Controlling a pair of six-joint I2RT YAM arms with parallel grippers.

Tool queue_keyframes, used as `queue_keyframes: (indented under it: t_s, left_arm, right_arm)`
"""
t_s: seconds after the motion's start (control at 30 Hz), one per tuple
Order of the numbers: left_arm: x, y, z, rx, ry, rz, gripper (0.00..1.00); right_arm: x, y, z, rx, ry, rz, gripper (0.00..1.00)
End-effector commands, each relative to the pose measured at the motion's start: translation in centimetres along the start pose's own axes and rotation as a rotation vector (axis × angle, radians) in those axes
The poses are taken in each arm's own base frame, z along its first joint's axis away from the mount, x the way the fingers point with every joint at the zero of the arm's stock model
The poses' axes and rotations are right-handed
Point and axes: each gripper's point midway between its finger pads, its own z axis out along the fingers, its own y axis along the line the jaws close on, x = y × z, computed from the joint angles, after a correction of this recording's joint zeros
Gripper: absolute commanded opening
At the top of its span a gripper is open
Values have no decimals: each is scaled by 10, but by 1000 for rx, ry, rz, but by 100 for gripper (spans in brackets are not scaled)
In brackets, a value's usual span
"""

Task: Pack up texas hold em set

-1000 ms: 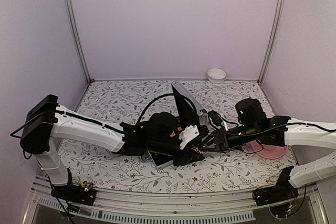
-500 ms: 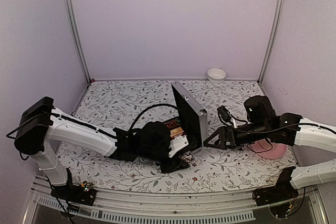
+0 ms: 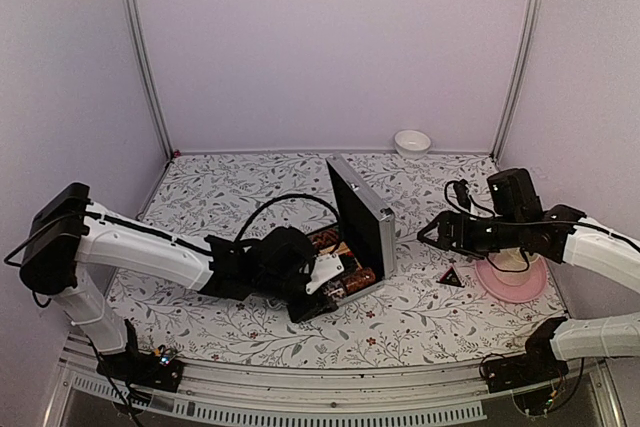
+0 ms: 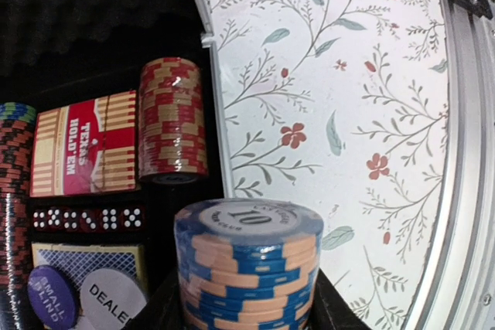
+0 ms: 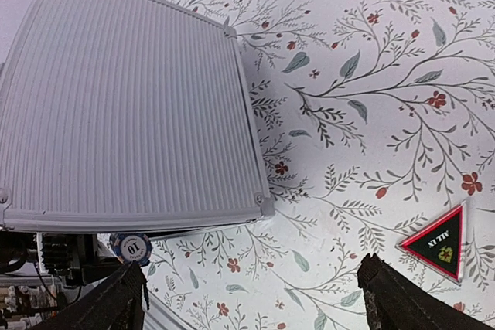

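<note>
From above: small silver aluminium briefcase (image 3: 362, 209) at frame centre, lid upright, black-lined tray open toward the lower left, evidently for loading. At the tray's near corner, left claw (image 3: 318, 292), low, carrying chips. Right of the lid, right claw (image 3: 432, 232), spread wide, gripping nothing, apart from the case. Lower right of the case, small black triangular token (image 3: 450, 277) loose on the floral-patterned desk (image 3: 230, 197), just beside the pink plate (image 3: 515, 292); probably yet to be packed. Small white bowl (image 3: 412, 142) at upper right by the back wall, well apart.

Left wrist: at bottom centre, stack of blue-and-peach poker chips (image 4: 247, 268), pinched between the fingers (image 4: 166, 311), top chip marked 10, roughly above the tray's right edge, seemingly bound for a free slot. At left, already in recesses: roll of red-and-cream chips (image 4: 172, 117) on its side, red card deck (image 4: 85, 144), row of dice (image 4: 85, 218), blue-backed deck (image 4: 85, 256), purple round blind button (image 4: 50, 299), white round dealer button (image 4: 112, 299). Snug fit, presumably against rattling once shut.

Right wrist: ribbed silver outer face of the lid across the upper left. Claw fingers (image 5: 116, 303) in the lower corners, far apart, nothing between. Token at lower right, flat, "ALL IN" face up, seemingly well placed for a pick.
</note>
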Motion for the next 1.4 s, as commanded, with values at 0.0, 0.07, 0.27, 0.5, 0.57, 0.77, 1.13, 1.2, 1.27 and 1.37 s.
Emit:
queue_keyframes:
  t_s: [0.0,0.07,0.27,0.5,0.57,0.77,1.13,1.2,1.27,1.37]
  left_arm:
    - [-22,26,-6,-62,-37,28,20]
    - [-18,33,-3,-74,-24,35,20]
    - [-17,38,2,-49,-17,32,21]
    - [-13,34,18,-14,13,47,22]
    - [-13,34,20,-11,18,45,22]
    - [-4,37,26,-25,49,48,23]
    - [-3,37,30,-23,55,38,41]
    - [-3,38,30,-24,55,37,44]
    - [-2,37,30,-22,56,35,48]
    - [-3,37,30,-23,55,36,52]
  right_arm:
    - [-6,-13,0,25,-38,-10,97]
    - [-6,-16,2,27,-42,2,97]
    - [-2,-24,9,35,-44,44,97]
    - [-3,-24,13,33,-42,52,97]
    - [-3,-25,14,34,-39,56,97]
    - [-4,-24,15,29,-46,66,97]
    - [-1,-24,18,12,-39,82,97]
    - [-1,-24,19,11,-38,84,97]
    - [-1,-24,19,7,-37,87,97]
    - [-2,-22,19,-1,-41,88,97]
